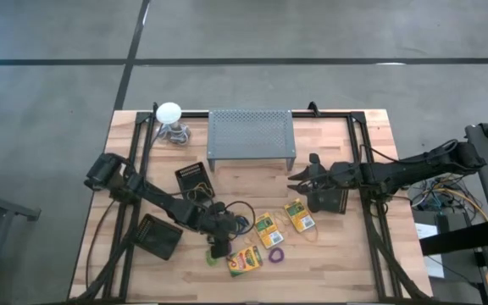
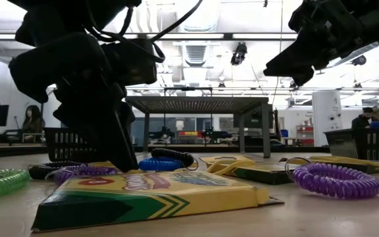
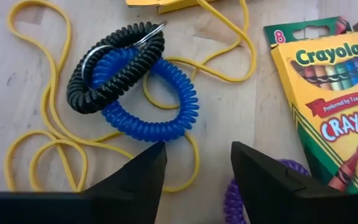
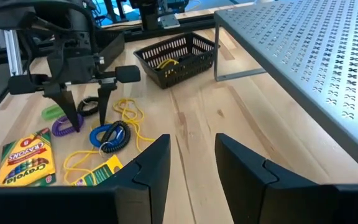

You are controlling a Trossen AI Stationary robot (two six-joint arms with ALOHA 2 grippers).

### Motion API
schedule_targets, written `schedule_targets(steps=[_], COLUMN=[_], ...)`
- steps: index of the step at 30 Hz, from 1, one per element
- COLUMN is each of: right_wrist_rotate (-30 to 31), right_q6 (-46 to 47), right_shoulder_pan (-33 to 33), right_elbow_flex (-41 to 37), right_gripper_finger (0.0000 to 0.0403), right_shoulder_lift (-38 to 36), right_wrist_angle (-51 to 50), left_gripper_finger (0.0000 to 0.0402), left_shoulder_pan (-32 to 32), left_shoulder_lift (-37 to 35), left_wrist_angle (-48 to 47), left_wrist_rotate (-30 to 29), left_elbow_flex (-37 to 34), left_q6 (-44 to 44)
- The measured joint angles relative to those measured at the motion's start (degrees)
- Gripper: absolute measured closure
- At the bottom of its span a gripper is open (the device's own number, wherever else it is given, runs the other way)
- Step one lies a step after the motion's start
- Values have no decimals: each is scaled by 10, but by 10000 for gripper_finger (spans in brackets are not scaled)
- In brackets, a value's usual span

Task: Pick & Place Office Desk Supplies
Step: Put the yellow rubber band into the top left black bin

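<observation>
Crayon box (image 2: 150, 193) fills your low view's foreground, flat on the worktop (image 1: 337, 254), with a purple loop (image 2: 337, 180) beside it and a green loop (image 2: 2, 181) off to the other side. Your left gripper (image 3: 194, 165) hangs open just above the wood, its fingers (image 3: 135, 177) poised next to a blue loop (image 3: 148, 102) linked with a black loop (image 3: 114, 68) over tangled yellow rubber bands (image 3: 48, 140). Two more crayon boxes (image 1: 266, 230) lie near the middle of the worktop. Your right gripper (image 1: 299, 180) hovers clear of the wood, parted and empty, in front of the grey stand (image 1: 251, 135). A black basket (image 4: 178, 56) sits beyond the left arm.
</observation>
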Motion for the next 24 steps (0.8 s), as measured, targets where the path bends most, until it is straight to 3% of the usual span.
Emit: schedule_targets(steps=[6,12,15,24], right_wrist_rotate=[0,0,0,2], right_q6=[0,0,0,0], right_shoulder_pan=[0,0,0,0], right_elbow_flex=[0,0,-1,-8], right_gripper_finger=[280,287,289,288], right_shoulder_lift=[0,0,0,0], right_wrist_angle=[0,0,0,-1], left_gripper_finger=[268,312,318,308], left_shoulder_pan=[-1,-9,-13,-13], left_shoulder_lift=[2,3,3,4], left_wrist_angle=[-5,-5,-4,-4], left_wrist_rotate=[-22,-37,-39,-31], left_elbow_flex=[-3,-7,-7,-7], left_q6=[17,122,160,143])
